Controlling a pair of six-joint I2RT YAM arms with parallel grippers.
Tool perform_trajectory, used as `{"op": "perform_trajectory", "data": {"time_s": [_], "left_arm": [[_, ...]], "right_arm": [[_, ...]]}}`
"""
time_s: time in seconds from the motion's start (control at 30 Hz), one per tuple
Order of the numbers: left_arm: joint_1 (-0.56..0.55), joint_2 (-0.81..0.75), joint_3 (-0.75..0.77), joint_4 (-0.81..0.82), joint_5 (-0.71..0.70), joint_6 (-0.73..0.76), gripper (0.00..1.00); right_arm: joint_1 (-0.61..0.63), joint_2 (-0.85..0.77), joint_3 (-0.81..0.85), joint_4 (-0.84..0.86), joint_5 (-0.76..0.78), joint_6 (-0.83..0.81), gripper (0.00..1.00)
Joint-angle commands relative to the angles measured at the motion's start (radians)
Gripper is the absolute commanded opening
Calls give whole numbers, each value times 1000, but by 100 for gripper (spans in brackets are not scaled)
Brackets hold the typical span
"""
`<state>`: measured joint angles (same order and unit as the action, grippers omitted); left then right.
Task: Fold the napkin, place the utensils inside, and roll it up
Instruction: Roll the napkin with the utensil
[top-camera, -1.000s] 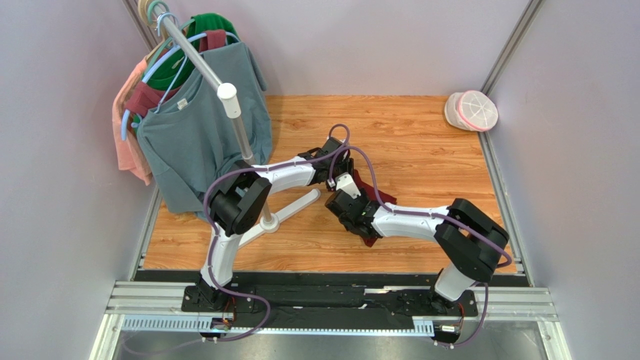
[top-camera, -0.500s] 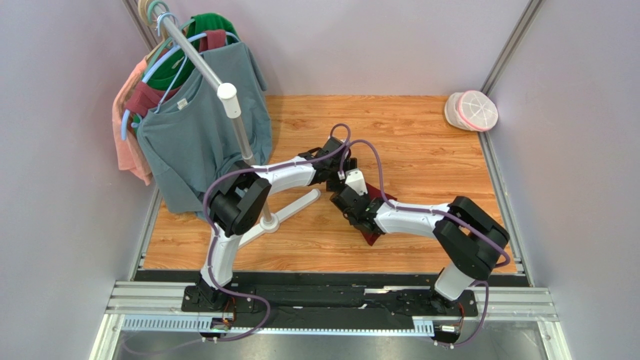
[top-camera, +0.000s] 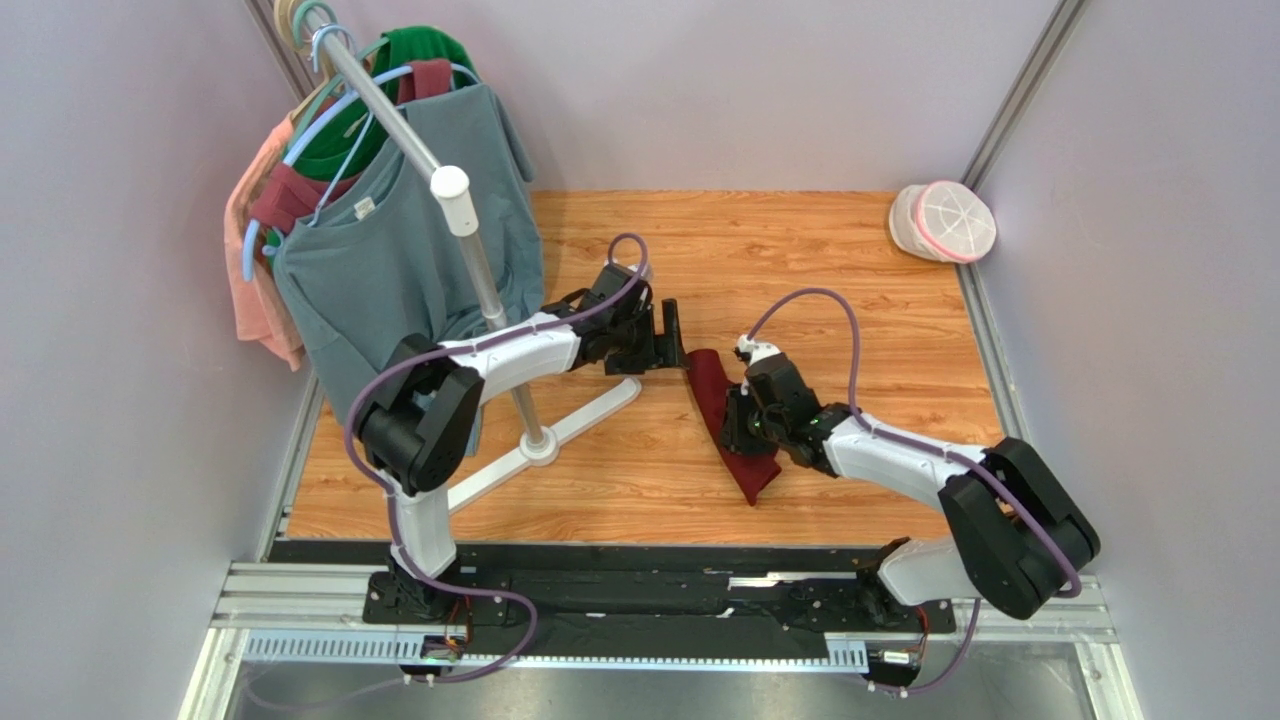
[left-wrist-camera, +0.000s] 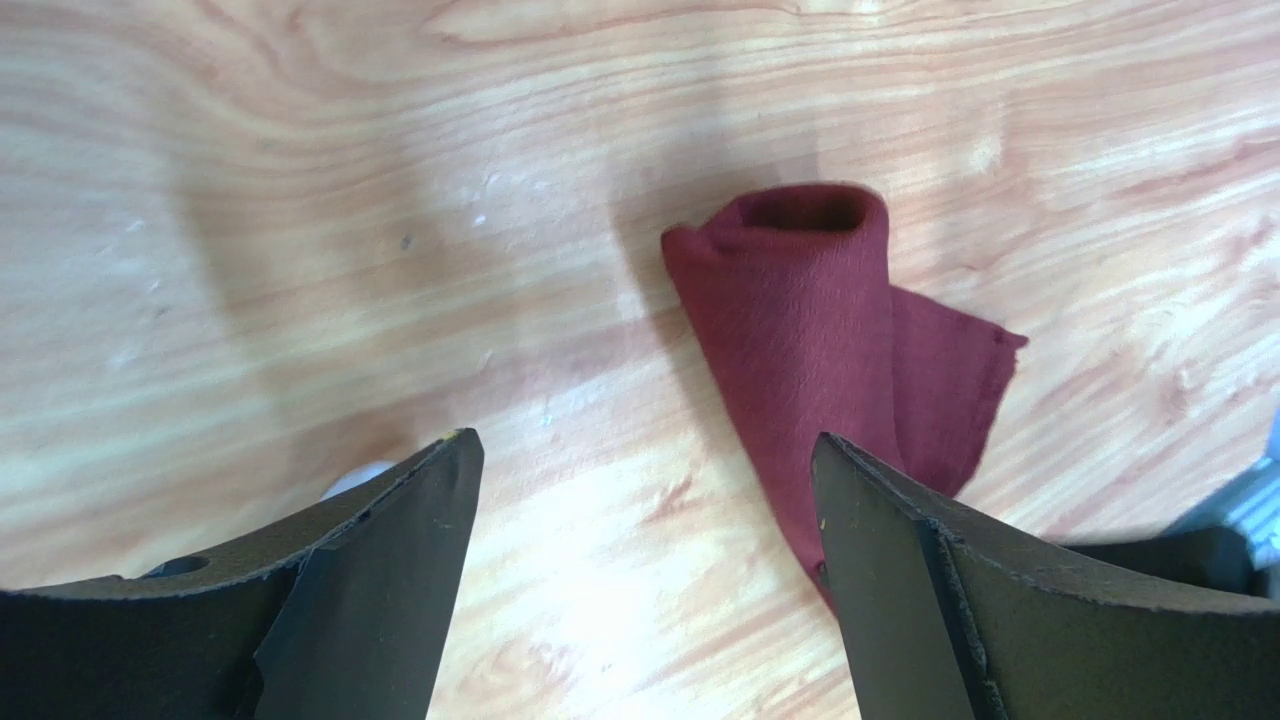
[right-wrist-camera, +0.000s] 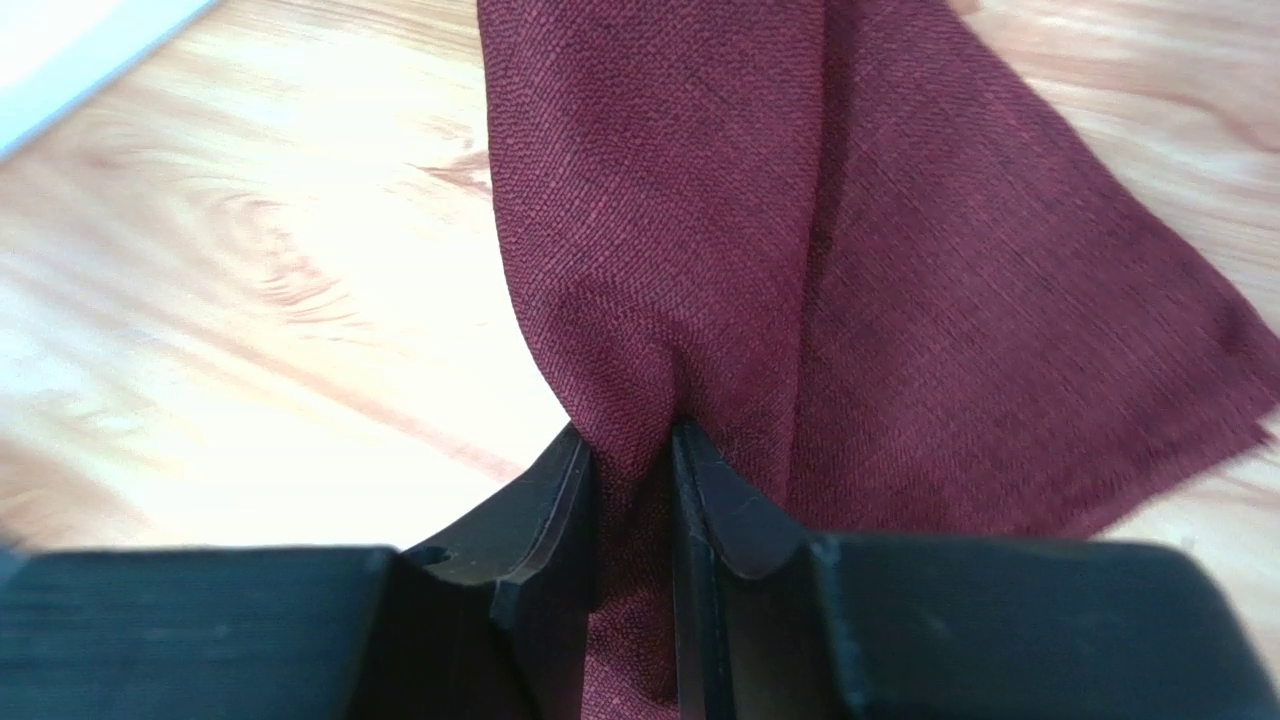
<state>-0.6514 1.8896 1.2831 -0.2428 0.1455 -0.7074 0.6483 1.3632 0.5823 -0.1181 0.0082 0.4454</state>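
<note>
While you look down on the bench (top-camera: 857, 285), you count one maroon napkin (top-camera: 712, 387), lying loosely rolled near the middle, and two tools; the left tool (left-wrist-camera: 643, 458) stands apart, empty, just beside the roll's open end; the right tool (right-wrist-camera: 631, 450) is clamped on a pinch of cloth; the roll's inside is hidden.

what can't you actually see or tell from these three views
The fork: in no view; whether it lies inside the rolled napkin cannot be told, since the cloth would cover it.
The napkin's near end, left wrist view: behind a finger of the open left gripper.
The napkin's far part, right wrist view: cut off by the top edge.
Fingertips of the right gripper, top view: covered by its own body.
</note>
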Motion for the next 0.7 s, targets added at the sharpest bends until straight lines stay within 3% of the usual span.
{"op": "perform_trajectory", "data": {"time_s": [0.0,0.37,0.67], "left_arm": [[2,-101,-59,83,21,16,89],[4,-106,-145,237,118,6,89],[-1,-37,-122,238,124,17,88]], "right_arm": [[-90,7,-35,58,-322,12,23],[-234,76,-73,245,-664,35,22],[-314,172,-99,363,-783,76,21]]}}
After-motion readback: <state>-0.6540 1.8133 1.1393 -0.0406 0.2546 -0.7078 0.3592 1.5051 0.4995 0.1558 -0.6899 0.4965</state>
